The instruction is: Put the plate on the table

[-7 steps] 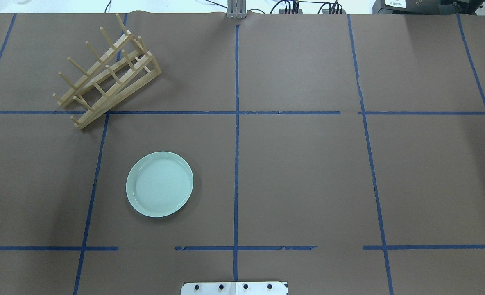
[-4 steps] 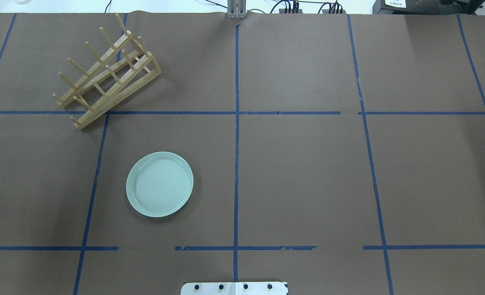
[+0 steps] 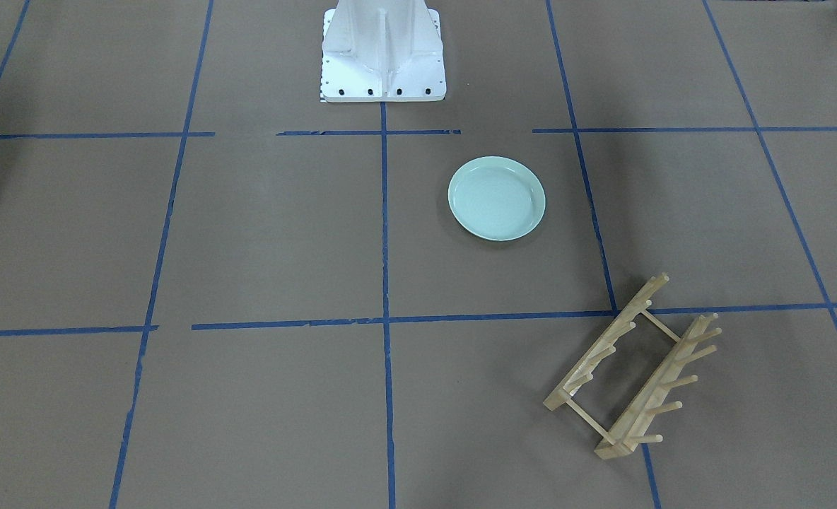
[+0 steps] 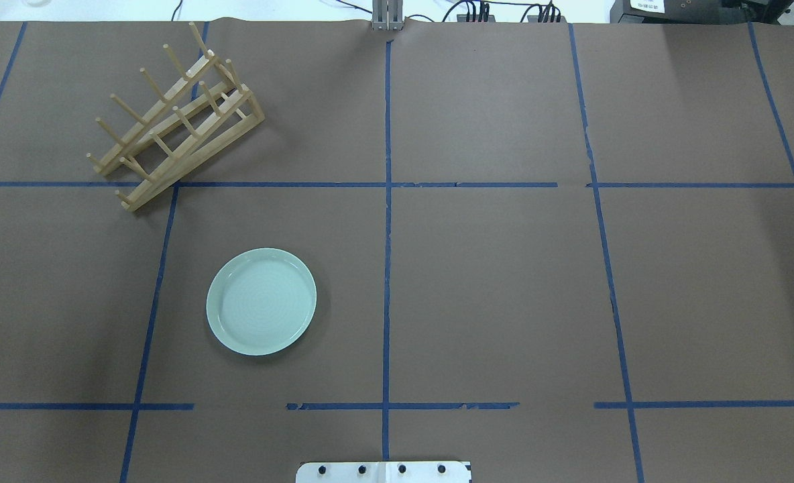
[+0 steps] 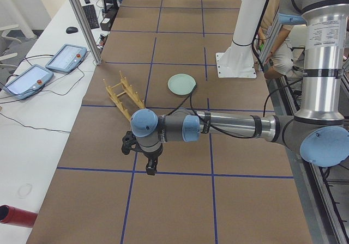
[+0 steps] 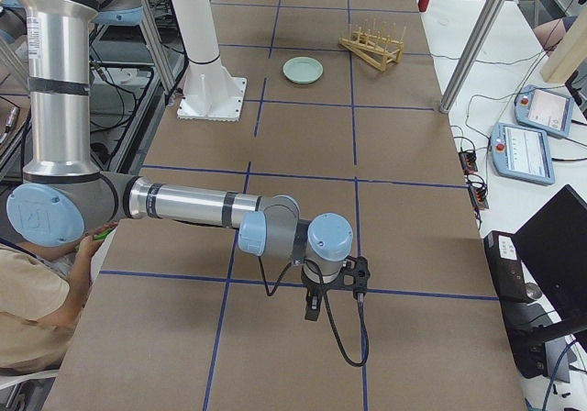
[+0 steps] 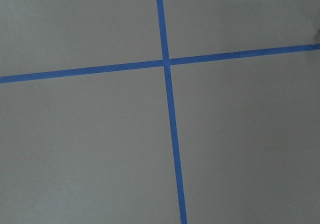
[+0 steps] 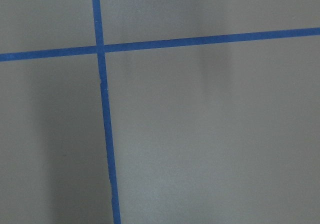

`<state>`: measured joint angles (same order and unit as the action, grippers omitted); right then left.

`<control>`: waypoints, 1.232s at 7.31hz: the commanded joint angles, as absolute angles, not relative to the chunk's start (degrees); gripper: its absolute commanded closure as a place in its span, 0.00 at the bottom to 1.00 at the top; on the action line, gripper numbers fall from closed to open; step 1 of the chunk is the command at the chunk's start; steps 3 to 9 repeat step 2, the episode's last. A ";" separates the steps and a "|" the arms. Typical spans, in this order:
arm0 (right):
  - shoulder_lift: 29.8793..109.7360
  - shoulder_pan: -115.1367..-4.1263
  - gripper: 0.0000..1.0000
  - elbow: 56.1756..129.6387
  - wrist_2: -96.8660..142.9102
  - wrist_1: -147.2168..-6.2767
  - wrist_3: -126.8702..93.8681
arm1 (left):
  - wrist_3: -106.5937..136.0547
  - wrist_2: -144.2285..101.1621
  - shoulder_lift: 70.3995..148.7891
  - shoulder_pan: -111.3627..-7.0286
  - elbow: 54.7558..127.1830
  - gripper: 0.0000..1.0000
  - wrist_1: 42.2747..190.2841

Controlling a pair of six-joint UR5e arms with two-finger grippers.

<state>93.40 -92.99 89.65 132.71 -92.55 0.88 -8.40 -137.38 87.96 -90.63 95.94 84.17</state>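
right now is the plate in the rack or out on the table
Out, flat on the table: the plate lies rim up, apart from the empty rack.

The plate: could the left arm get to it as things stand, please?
Probably yes. The plate lies flat and uncovered on the table, on that arm's side. The left gripper hangs near the table's end, and the rack seems to stand aside from the path between them.

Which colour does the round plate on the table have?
The plate is plain pale mint green, without any pattern. The overhead exterior view shows it best.
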 commanded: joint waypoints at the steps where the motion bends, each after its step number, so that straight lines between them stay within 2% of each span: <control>1: 93.34 -92.99 0.00 89.65 132.71 -92.55 0.88 | -8.44 -137.28 87.89 -91.05 96.85 0.00 84.29; 9: 93.34 -92.99 0.00 89.65 132.71 -92.55 0.88 | -8.44 -137.02 87.98 -92.97 97.03 0.00 84.37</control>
